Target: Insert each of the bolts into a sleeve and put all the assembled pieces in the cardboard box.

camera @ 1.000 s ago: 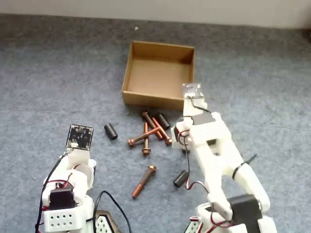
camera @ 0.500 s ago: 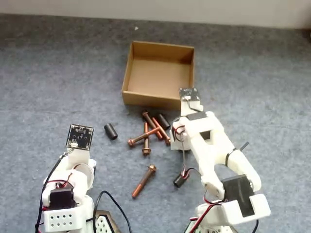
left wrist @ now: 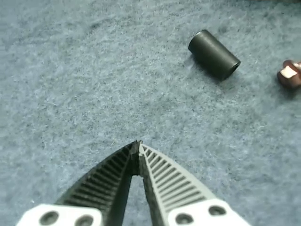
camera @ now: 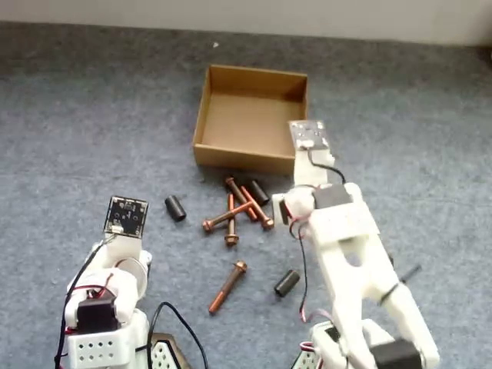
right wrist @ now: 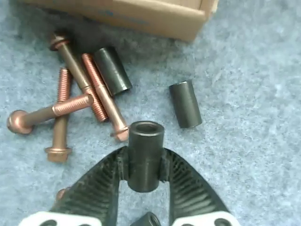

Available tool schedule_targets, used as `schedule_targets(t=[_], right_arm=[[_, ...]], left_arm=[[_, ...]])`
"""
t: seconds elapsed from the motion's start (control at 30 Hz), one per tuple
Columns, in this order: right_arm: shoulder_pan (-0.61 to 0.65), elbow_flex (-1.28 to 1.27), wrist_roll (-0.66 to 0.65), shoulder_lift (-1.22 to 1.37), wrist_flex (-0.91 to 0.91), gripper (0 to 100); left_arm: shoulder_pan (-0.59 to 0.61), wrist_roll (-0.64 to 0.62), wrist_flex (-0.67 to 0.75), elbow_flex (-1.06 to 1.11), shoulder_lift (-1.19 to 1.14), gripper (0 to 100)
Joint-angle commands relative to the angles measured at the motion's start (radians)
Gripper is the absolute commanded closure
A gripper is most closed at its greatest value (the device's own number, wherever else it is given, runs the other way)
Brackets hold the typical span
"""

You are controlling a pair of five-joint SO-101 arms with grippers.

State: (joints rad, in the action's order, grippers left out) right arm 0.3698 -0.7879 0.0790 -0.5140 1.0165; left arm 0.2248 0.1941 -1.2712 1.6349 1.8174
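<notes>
My right gripper (right wrist: 145,159) is shut on a black sleeve (right wrist: 146,153), held upright just above the carpet beside a pile of several copper bolts (right wrist: 77,101). Two more sleeves lie close by, one (right wrist: 112,70) against the bolts and one (right wrist: 185,104) apart from them. From above, the right arm (camera: 338,223) stands just in front of the cardboard box (camera: 238,157), next to the bolt pile (camera: 234,206). A single bolt (camera: 227,286) and a sleeve (camera: 287,283) lie nearer the arm bases. My left gripper (left wrist: 139,147) is shut and empty, a short way from another sleeve (left wrist: 214,54).
The box's front wall (right wrist: 131,14) is just beyond the bolt pile. One bolt head (left wrist: 289,73) lies past the sleeve near my left gripper. That sleeve (camera: 175,207) sits left of the pile, and the left arm (camera: 115,261) stands at the near left. Grey carpet spreads around.
The right arm has swung its elbow and its wrist has moved slightly toward the box. The left arm and the loose parts have not moved.
</notes>
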Motion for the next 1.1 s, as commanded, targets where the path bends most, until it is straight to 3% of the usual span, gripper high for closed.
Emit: schedule_targets(t=[0.0,0.3,0.47,0.6,0.73,0.9,1.07], right_arm=[[-0.008,-0.065,-0.015,-0.2,0.007,99.3],[-0.012,-0.236,-0.009,-0.329,0.005,99.3],[-0.015,-0.306,0.064,-0.354,-0.081,99.3],[-0.101,-0.328,0.069,-0.354,-0.137,99.3],[-0.223,-0.331,0.117,-0.354,-0.179,99.3],[-0.348,-0.321,0.147,-0.354,-0.179,99.3],[-0.433,-0.321,0.147,-0.354,-0.179,99.3]], left_arm=[[-0.01,0.08,0.009,-0.091,-0.001,99],[-0.018,0.103,0.008,-0.315,-0.027,99],[-0.025,0.117,-0.031,-0.549,-0.334,99],[-0.153,0.137,-0.16,-0.75,-0.622,99],[-0.337,0.117,-0.204,-0.805,-0.774,96],[-0.509,-0.084,-0.187,-0.805,-0.886,78],[-0.656,-0.166,-0.135,-0.803,-1.015,77]])
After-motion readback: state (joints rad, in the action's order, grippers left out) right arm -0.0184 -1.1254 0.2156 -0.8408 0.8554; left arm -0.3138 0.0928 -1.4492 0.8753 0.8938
